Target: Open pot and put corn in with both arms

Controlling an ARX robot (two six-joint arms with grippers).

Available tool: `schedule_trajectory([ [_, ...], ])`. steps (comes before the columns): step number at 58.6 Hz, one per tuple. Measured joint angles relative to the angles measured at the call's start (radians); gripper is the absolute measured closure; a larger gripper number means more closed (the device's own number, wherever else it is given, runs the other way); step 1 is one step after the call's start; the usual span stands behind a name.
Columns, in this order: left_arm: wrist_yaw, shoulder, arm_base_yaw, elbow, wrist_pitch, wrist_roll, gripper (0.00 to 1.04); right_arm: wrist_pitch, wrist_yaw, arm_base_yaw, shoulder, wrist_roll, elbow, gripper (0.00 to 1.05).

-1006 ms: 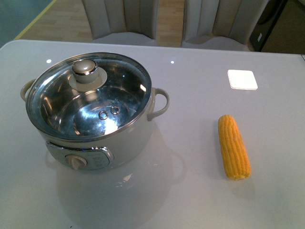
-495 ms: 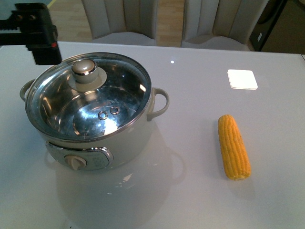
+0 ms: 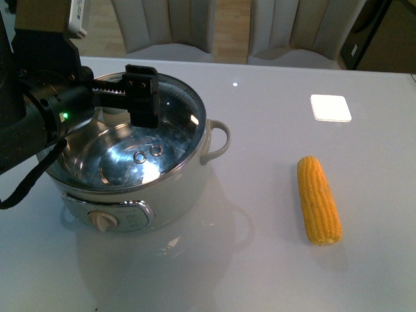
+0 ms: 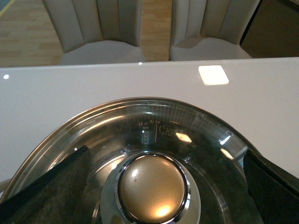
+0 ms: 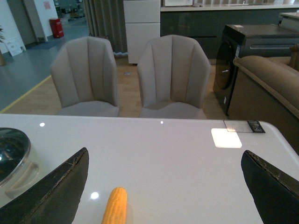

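Table (image 3: 260, 273): a glossy, pale top that carries everything else.
Pot (image 3: 175, 188): cream-white, on the left part of the table. Its dial panel (image 3: 107, 218) faces the camera and one loop handle sticks out on its right side.
Corn (image 3: 318, 200): lies flat to the right of the pot and well apart from it. Its length runs away from the camera, and nothing touches it.
Lid (image 3: 175, 130): glass with a steel rim, sitting closed on the pot. The shiny bowl shows through it.
Knob (image 4: 152, 186): beige with a bright ring, on top of the lid. The arm hides it in the front view.
Left arm (image 3: 39, 110): black, with a green light, reaching in from the left over the pot.
Left gripper (image 4: 164, 154): spread wide and holding nothing. Its fingers (image 4: 46, 186) flank the knob, with a gap on each side. How far above the lid it is cannot be told.
Right gripper (image 5: 164, 151): seen only in its wrist view, above the table. Its fingers (image 5: 51, 191) are apart and it holds nothing. The corn lies on the table below it.
White square (image 3: 330, 108): a lamp's reflection in the table top, beyond the corn.
Chairs (image 3: 166, 26): two pale padded ones behind the table's far edge.
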Motion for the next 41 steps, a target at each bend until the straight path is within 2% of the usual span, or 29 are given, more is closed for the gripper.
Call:
schedule_trajectory([
  [41, -0.014, 0.124, 0.026, 0.031, 0.042, -0.021, 0.07, 0.000, 0.000, 0.000, 0.000, 0.000, 0.000, 0.09],
])
